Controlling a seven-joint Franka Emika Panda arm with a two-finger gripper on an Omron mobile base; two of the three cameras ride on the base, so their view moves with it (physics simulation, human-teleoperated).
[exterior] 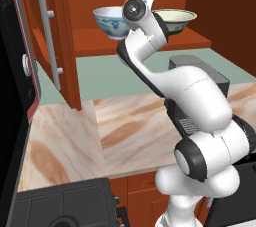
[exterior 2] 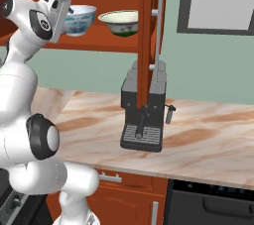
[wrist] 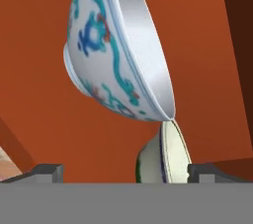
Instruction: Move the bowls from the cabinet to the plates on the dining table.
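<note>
Two bowls stand side by side on the open cabinet's shelf [exterior: 95,41]. One is white with blue and teal patterns [exterior: 111,21] [exterior 2: 82,19] [wrist: 108,50]. The other is cream with a green band near its foot [exterior: 177,20] [exterior 2: 120,22] [wrist: 163,161]. My gripper [exterior 2: 69,10] [wrist: 123,173] is raised to shelf height right in front of the patterned bowl, open, with nothing between its fingers. In the rolled hand view both bowls appear on their sides, close ahead, with the cream bowl's rim between the fingertips. The plates and the dining table are out of view.
The cabinet door [exterior: 50,36] hangs open at the left, its bar handle facing out; the other door's edge [exterior 2: 149,35] stands right of the bowls. A black coffee machine [exterior 2: 144,115] sits on the marble-look counter [exterior: 75,136] below the shelf. A dark appliance [exterior: 12,96] stands at far left.
</note>
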